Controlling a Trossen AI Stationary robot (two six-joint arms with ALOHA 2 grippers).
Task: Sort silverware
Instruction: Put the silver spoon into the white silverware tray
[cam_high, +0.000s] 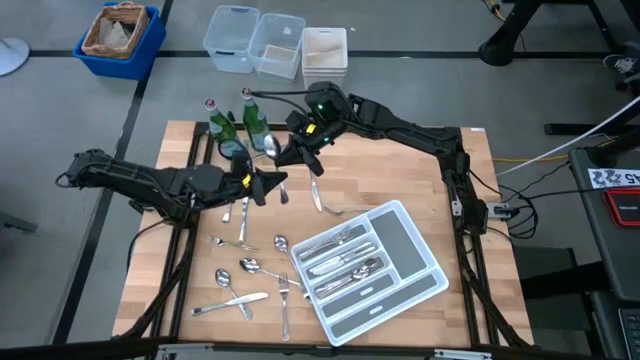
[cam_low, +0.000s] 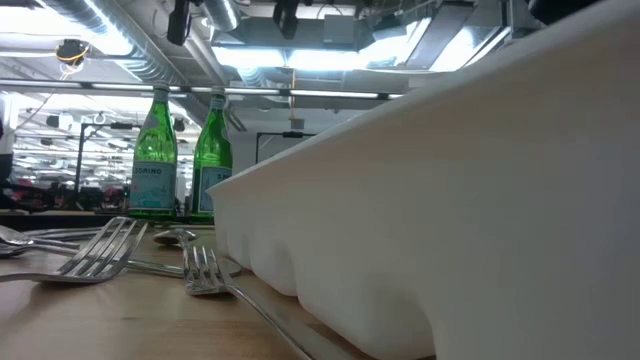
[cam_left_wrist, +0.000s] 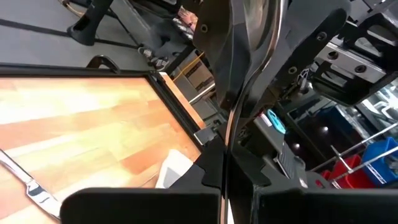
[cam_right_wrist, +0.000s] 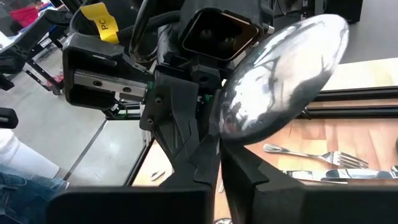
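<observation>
The two grippers meet above the far-left part of the bench, just in front of the two green glass bottles. The left gripper and the right gripper both reach to one spoon. In the right wrist view the spoon's bowl stands up from between the right arm's own fingers, which are starting to open at its neck. In the left wrist view the spoon's thin handle runs straight down between the left arm's fingers, which are clamped on it.

The white divided tray lies angled at the near-right part of the bench. Several pieces of silverware already lie in its compartments nearest the bench centre; the widest compartment shows only its grey floor. Loose forks and spoons are scattered over the near-left quarter of the bench. A knife lies between the grippers and the tray.

In the low view the tray wall fills the right side, and two forks lie on the wood beside it. The bottle labels are pale blue; their print cannot be read with certainty. A yellow tag marked "PC" hangs on the left arm, seen in the right wrist view.

Beyond the far edge of the bench, on the floor, stand a blue bin and clear plastic containers.
</observation>
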